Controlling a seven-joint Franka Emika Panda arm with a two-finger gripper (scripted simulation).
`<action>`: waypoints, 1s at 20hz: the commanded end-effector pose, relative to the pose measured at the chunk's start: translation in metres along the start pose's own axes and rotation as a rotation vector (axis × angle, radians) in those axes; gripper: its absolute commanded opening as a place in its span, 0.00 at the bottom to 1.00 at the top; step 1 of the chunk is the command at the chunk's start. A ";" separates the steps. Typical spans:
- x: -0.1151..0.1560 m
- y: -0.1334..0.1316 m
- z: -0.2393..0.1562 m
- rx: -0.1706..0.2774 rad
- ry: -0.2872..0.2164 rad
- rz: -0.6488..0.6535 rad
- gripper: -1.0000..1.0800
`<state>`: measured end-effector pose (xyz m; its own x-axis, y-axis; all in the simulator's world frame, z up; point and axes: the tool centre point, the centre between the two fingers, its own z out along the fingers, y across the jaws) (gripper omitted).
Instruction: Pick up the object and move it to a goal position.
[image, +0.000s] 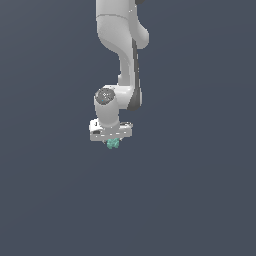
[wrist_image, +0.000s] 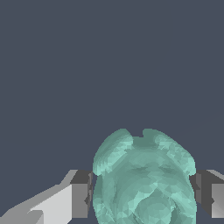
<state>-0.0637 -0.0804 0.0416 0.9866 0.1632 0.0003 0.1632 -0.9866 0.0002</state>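
From where I stand, the white arm (image: 122, 55) reaches down from twelve o'clock in the exterior view, its gripper (image: 113, 142) pointing downward near the middle of the scene. The small teal-green object (image: 113, 144) sits just under the white hand, at about six o'clock of it, caught between the fingers. In the wrist view the lumpy, faceted object (wrist_image: 144, 179) fills the gap, with a dark finger pad (wrist_image: 82, 192) pressed at its nine o'clock side and the other at three o'clock. The gripper's fingers stand wide apart around the object. A plain grey-blue background (image: 200, 190) lies all around.
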 end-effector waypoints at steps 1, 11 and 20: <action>0.000 0.000 0.001 0.000 0.000 0.000 0.00; 0.001 0.000 -0.004 0.000 0.000 0.000 0.00; 0.014 -0.006 -0.047 0.000 0.000 0.000 0.00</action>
<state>-0.0536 -0.0739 0.0784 0.9867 0.1628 -0.0007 0.1628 -0.9867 0.0001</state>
